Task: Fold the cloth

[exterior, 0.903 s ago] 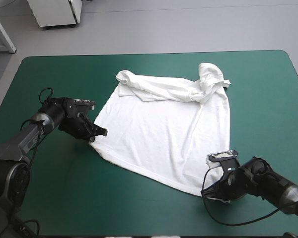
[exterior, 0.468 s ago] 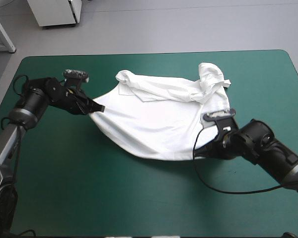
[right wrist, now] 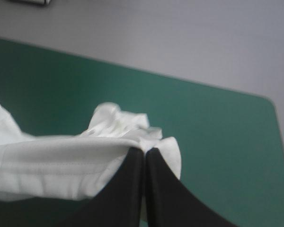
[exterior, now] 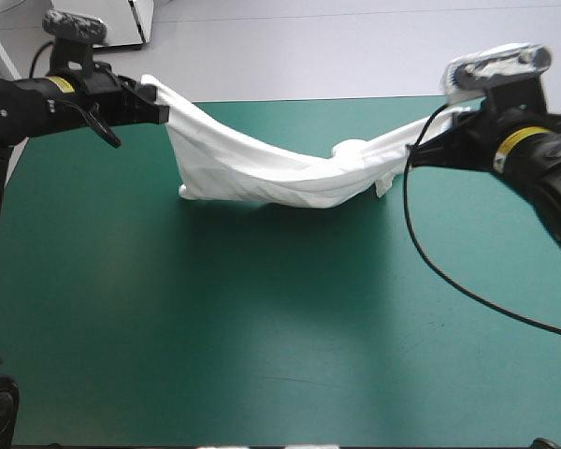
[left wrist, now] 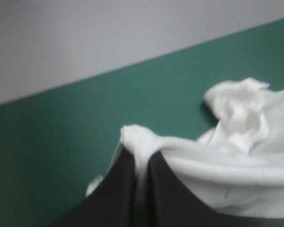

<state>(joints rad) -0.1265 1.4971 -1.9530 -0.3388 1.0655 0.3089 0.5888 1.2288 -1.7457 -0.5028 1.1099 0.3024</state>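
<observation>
The white T-shirt [exterior: 262,164] hangs stretched between both grippers above the far half of the teal-green table [exterior: 262,327], sagging in the middle. My left gripper [exterior: 159,101] is raised at the far left, shut on the T-shirt's corner [left wrist: 137,142]. High at the far right, my right gripper [exterior: 421,150] is shut on the T-shirt's other corner [right wrist: 146,139]. A bunched sleeve [left wrist: 239,113] shows ahead of the left gripper, and a crumpled part [right wrist: 116,118] lies beyond the right gripper's fingers.
The table's far edge [exterior: 290,99] runs just behind the hanging T-shirt, with grey floor beyond. A white cabinet [exterior: 122,19] stands off the table at the far left.
Both grippers have risen and swung toward the far edge, lifting the T-shirt's near hem off the table. The cloth, earlier spread flat, now hangs as a sagging band between them.
</observation>
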